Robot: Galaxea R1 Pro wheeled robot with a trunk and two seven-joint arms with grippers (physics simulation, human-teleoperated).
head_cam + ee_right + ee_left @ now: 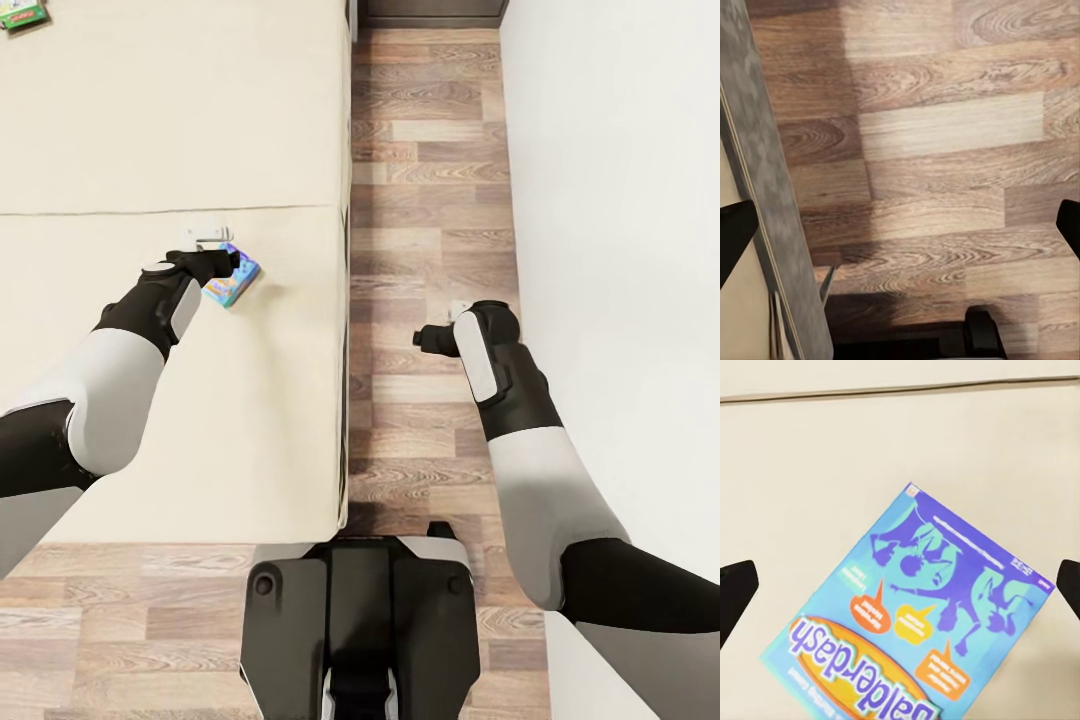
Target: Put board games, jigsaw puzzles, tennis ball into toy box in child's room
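Note:
A pale blue board game (233,281) with an orange band lies flat on the beige bed (200,120), near its right side. My left gripper (214,240) hovers just above it, open. In the left wrist view the box (922,622) sits between the two spread dark fingertips (735,592), and nothing is gripped. A second board game (22,14), green and red, peeks in at the bed's far left corner. My right gripper (428,336) hangs open over the wooden floor beside the bed, holding nothing.
A strip of wooden floor (430,200) runs between the bed's right edge and a white wall (620,200). Dark furniture (430,10) closes the strip's far end. The bed's grey frame (765,187) is close to my right gripper. My base (360,630) stands at the bed's foot.

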